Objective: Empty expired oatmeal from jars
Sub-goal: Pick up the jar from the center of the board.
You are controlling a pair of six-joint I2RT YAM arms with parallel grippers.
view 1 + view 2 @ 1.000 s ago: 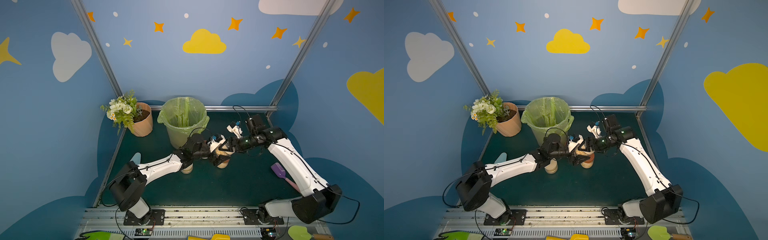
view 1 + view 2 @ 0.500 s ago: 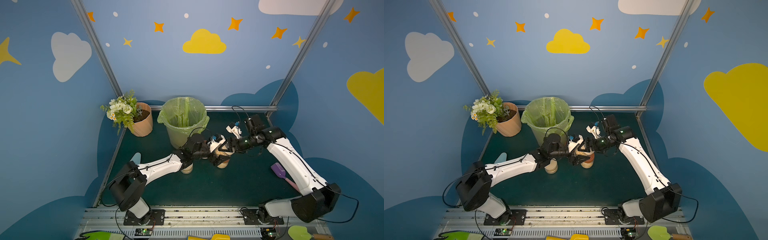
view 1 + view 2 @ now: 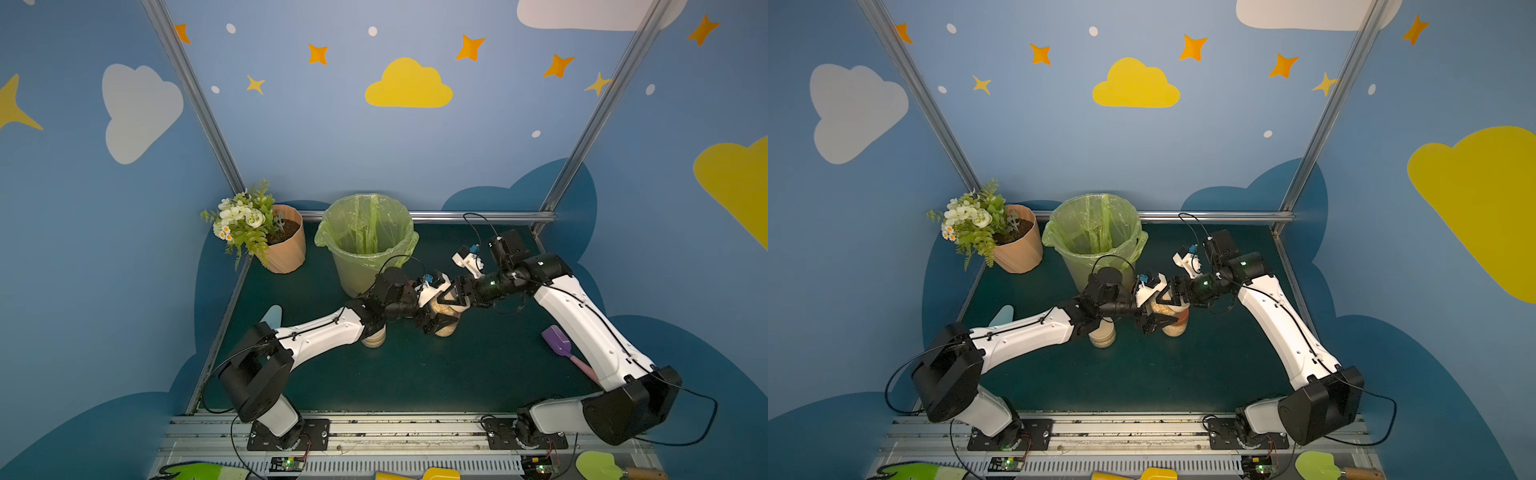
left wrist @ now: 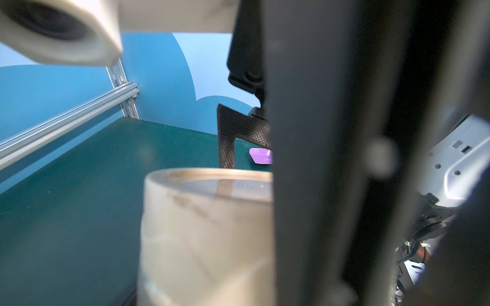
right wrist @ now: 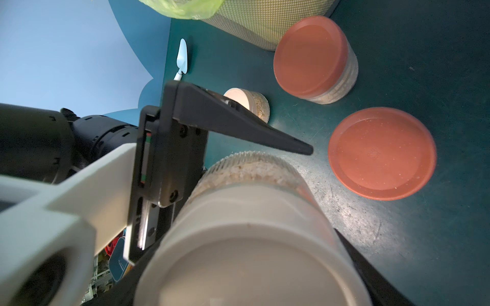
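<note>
Dark green tabletop (image 3: 415, 374), scarcely changed — we see the right gripper (image 3: 452, 300) still clenched on the beige-lidded clear glass jar (image 5: 252, 251) of pale oatmeal (image 5: 252, 169), aloft mid-table; the left gripper (image 3: 432, 321) straddles it — we cannot tell its grip.

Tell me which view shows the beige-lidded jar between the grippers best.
Right wrist view: the beige-lidded jar looms large, its lid and oatmeal clear. Both top views catch only a small patch of it. The left wrist view shows a blurred pale cylinder, probably it, half hidden.
</note>
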